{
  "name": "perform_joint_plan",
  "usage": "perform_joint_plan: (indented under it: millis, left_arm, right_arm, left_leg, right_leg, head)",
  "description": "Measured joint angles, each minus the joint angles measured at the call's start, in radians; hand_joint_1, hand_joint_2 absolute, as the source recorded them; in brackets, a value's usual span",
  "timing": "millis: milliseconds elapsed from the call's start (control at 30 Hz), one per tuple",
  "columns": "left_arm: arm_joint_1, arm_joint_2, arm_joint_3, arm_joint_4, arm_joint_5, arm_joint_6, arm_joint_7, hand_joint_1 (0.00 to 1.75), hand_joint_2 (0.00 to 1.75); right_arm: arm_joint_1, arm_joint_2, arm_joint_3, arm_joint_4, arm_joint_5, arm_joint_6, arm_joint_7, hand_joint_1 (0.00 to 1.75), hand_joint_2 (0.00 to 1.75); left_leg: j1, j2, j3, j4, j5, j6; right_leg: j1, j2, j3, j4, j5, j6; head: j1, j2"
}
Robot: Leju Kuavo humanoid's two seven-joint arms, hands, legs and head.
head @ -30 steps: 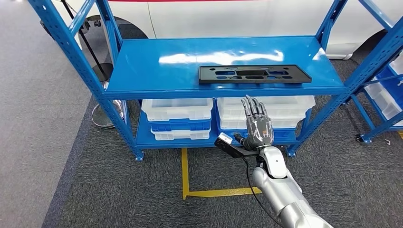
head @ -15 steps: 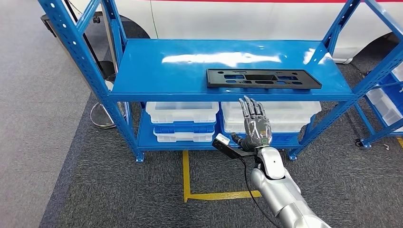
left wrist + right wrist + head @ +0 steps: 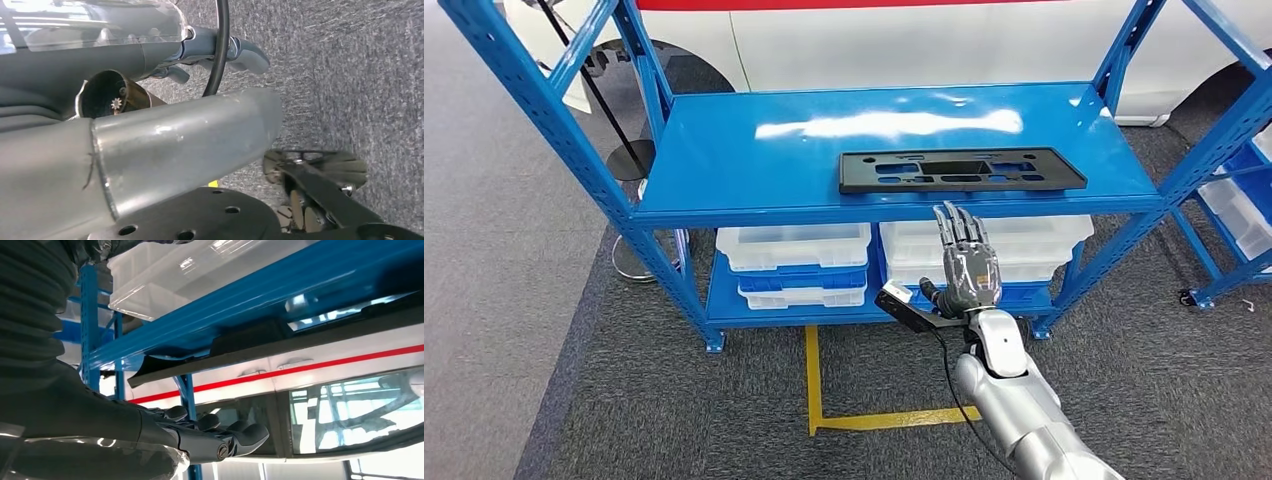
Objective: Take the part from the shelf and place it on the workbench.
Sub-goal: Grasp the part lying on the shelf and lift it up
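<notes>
The flat black rectangular plastic panel with slotted cut-outs (image 3: 962, 169) is lying in the centre-right of the head view, resting flat on the glossy blue metal upper shelf (image 3: 754, 165), close to the shelf's front edge. In the right wrist view the same panel (image 3: 250, 342) is showing edge-on across the middle of the picture, thin and straight.

The right hand (image 3: 965, 262) is reaching up in the lower centre of the head view, below the front lip of the shelf and just under the panel, touching nothing. Its fingers (image 3: 956, 228) are extended and slightly spread, and nothing is in its grasp. In the right wrist view the hand (image 3: 210, 432) is stretching out at the lower left, its fingers straight. Whether the left hand is spread or closed cannot be told from the left wrist view.

The panel is looking light and stiff, a thin moulded piece that should keep its shape when lifted by one side. Its surface is appearing smooth, and the painted shelf glossy, so it may slide rather than lift if pushed. The near long edge, roughly mid-length, seems the sensible place to take hold, thumb under and fingers over, or through one of the larger slots; a grip far off centre would probably make it tip.

Below, translucent white plastic bins (image 3: 796, 246) are sitting stacked on the lower shelf.
</notes>
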Motion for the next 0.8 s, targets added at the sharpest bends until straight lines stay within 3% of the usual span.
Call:
perform_joint_plan:
  millis: [67,100,200,267,367,400,433,467,533,567,633,733,800]
  left_arm:
    - [0.000,0.000,0.000,0.000,0.000,0.000,0.000,0.00,0.00]
    - [-0.001,0.000,0.000,0.000,-0.001,0.000,0.000,0.00,0.00]
    - [-0.003,0.000,0.000,0.000,-0.004,0.000,0.002,0.00,0.00]
    - [-0.002,0.000,0.000,0.000,-0.006,0.001,0.003,0.00,0.00]
    - [-0.002,0.000,0.000,0.000,-0.009,0.000,0.005,0.00,0.00]
    - [-0.002,0.000,0.000,0.000,-0.009,0.000,0.006,0.00,0.00]
    - [-0.001,-0.001,0.000,0.000,-0.009,0.000,0.006,0.00,0.00]
    - [-0.001,-0.001,0.000,0.000,-0.009,0.000,0.006,0.00,0.00]
    - [0.000,-0.001,0.000,0.000,-0.009,0.000,0.006,0.00,0.00]
    - [-0.001,-0.001,0.000,0.000,-0.009,0.000,0.006,0.00,0.00]
    - [-0.002,-0.001,0.000,0.000,-0.010,0.000,0.006,0.00,0.00]
    - [-0.003,-0.001,0.000,0.000,-0.011,0.001,0.006,0.00,0.00]
    - [-0.003,-0.001,0.000,0.000,-0.012,0.001,0.007,0.00,0.00]
  right_arm:
    - [-0.001,0.000,-0.002,0.000,0.011,-0.006,0.021,0.00,1.75]
    - [-0.001,0.000,-0.004,0.000,0.018,-0.009,0.033,0.00,1.75]
    - [-0.003,0.000,-0.015,0.000,0.039,-0.014,0.063,0.00,1.75]
    - [-0.005,-0.001,-0.024,-0.001,0.047,-0.016,0.073,0.00,1.75]
    - [-0.005,-0.003,-0.037,0.001,0.058,-0.018,0.090,0.00,1.75]
    - [-0.003,-0.004,-0.040,0.002,0.062,-0.018,0.094,0.00,1.75]
    - [-0.001,-0.004,-0.041,0.003,0.064,-0.018,0.096,0.00,1.75]
    - [0.000,-0.005,-0.043,0.004,0.065,-0.018,0.098,0.00,1.75]
    - [-0.001,-0.006,-0.046,0.005,0.066,-0.018,0.101,0.00,1.75]
    - [-0.001,-0.006,-0.048,0.005,0.067,-0.018,0.103,0.00,1.75]
    - [-0.003,-0.007,-0.051,0.005,0.068,-0.017,0.107,0.00,1.75]
    - [-0.005,-0.008,-0.057,0.005,0.069,-0.017,0.109,0.00,1.75]
    - [-0.007,-0.009,-0.060,0.004,0.069,-0.017,0.109,0.00,1.75]
  left_leg:
    - [-0.003,-0.001,0.054,-0.122,0.053,0.008]
    - [-0.004,-0.001,0.069,-0.155,0.059,0.014]
    - [-0.005,-0.002,0.079,-0.176,0.052,0.032]
    - [-0.002,-0.001,0.088,-0.187,0.054,0.044]
    - [-0.001,0.001,0.095,-0.191,0.050,0.055]
    - [-0.001,0.001,0.097,-0.191,0.047,0.057]
    - [-0.001,0.000,0.099,-0.189,0.044,0.057]
    - [-0.001,0.000,0.103,-0.188,0.040,0.056]
    - [-0.001,-0.001,0.114,-0.186,0.031,0.051]
    - [-0.003,-0.002,0.119,-0.185,0.026,0.047]
    - [-0.005,-0.002,0.121,-0.185,0.021,0.039]
    - [-0.006,-0.001,0.122,-0.182,0.012,0.023]
    - [-0.005,-0.001,0.096,-0.120,-0.025,0.014]
  right_leg:
    - [0.003,0.002,0.008,0.005,-0.011,0.007]
    - [0.005,0.003,0.008,0.007,-0.014,0.012]
    - [0.006,0.003,0.007,0.004,-0.017,0.027]
    - [0.004,0.002,-0.007,0.037,-0.040,0.036]
    - [0.000,-0.001,-0.101,0.214,-0.113,0.048]
    - [-0.002,-0.001,-0.132,0.263,-0.122,0.050]
    - [-0.003,-0.002,-0.149,0.280,-0.112,0.051]
    - [-0.003,-0.002,-0.147,0.258,-0.084,0.051]
    - [-0.004,-0.003,-0.095,0.133,-0.005,0.046]
    - [-0.001,-0.004,-0.068,0.073,0.019,0.042]
    - [0.005,-0.004,-0.040,0.016,0.025,0.035]
    - [0.003,-0.002,-0.032,0.004,0.022,0.021]
    - [-0.002,-0.002,-0.022,-0.005,0.021,0.008]
  head:
    - [0.000,0.000]
    - [0.001,0.000]
    - [0.001,0.000]
    - [0.001,0.000]
    - [0.002,0.000]
    - [0.002,0.000]
    - [0.002,0.000]
    - [0.002,0.000]
    - [0.002,0.000]
    - [0.002,0.000]
    - [0.002,0.000]
    - [0.002,0.000]
    - [0.001,0.000]
